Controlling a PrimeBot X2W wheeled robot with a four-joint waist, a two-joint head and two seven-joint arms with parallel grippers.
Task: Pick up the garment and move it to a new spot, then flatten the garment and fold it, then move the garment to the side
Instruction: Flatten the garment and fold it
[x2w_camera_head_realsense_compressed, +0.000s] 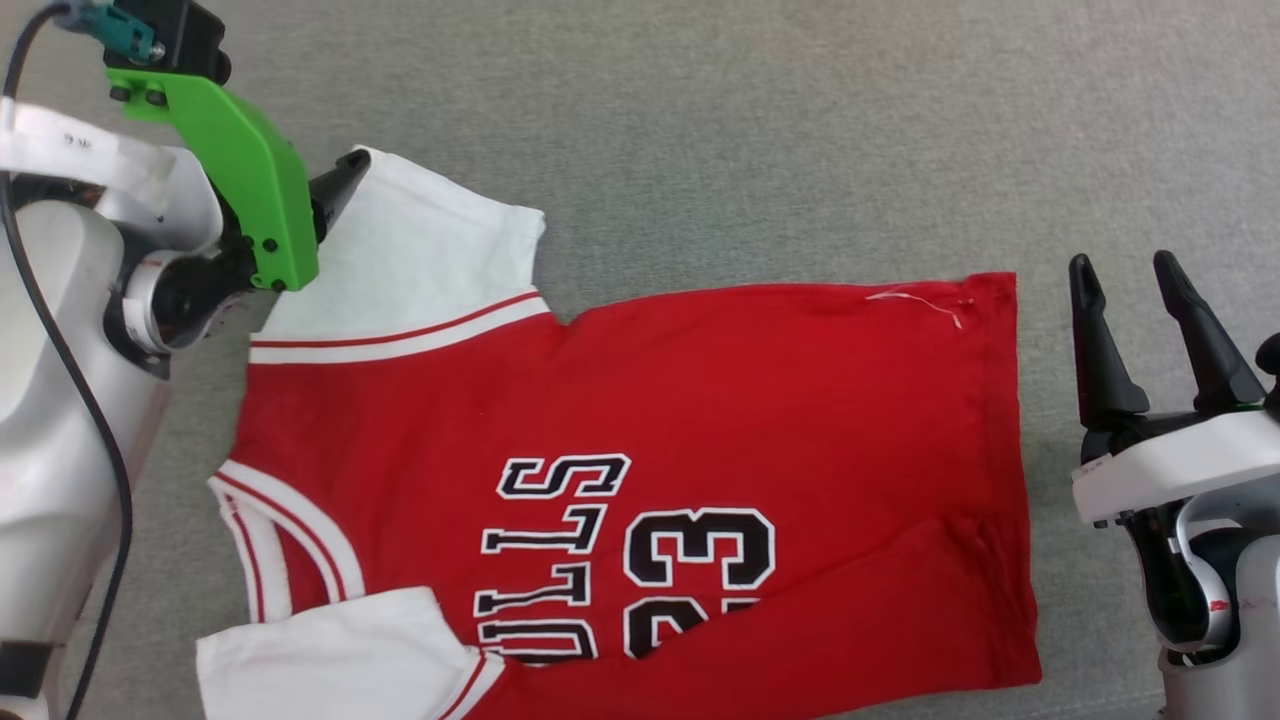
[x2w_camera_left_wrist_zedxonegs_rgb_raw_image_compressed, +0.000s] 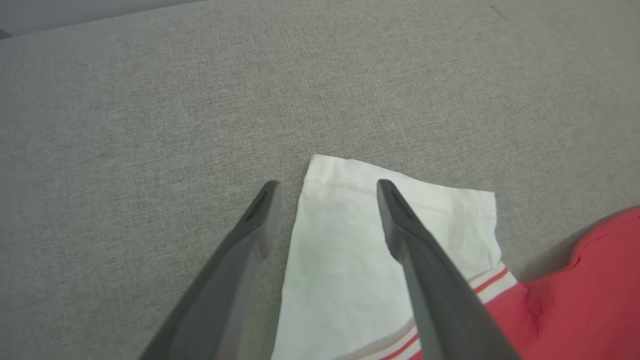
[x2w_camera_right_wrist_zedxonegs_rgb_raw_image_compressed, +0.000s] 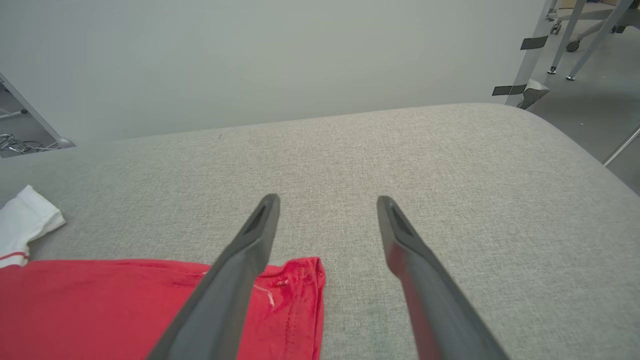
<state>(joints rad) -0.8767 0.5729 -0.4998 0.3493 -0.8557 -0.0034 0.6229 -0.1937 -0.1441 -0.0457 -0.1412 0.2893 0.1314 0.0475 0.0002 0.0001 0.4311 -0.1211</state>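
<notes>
Lying with its near side folded over the front on the grey cloth-covered surface (x2w_camera_head_realsense_compressed: 800, 120), the garment (x2w_camera_head_realsense_compressed: 640, 430) has its collar toward the robot's left and its hem toward the right. The left gripper (x2w_camera_left_wrist_zedxonegs_rgb_raw_image_compressed: 327, 186) hangs at the far white sleeve (x2w_camera_head_realsense_compressed: 420, 250) with its fingers apart, one above the sleeve's cloth and the other over bare surface just beside the sleeve's edge. It does not touch. The right gripper (x2w_camera_head_realsense_compressed: 1122, 262) stands near the hem's far corner, fingers spread, holding nothing.
</notes>
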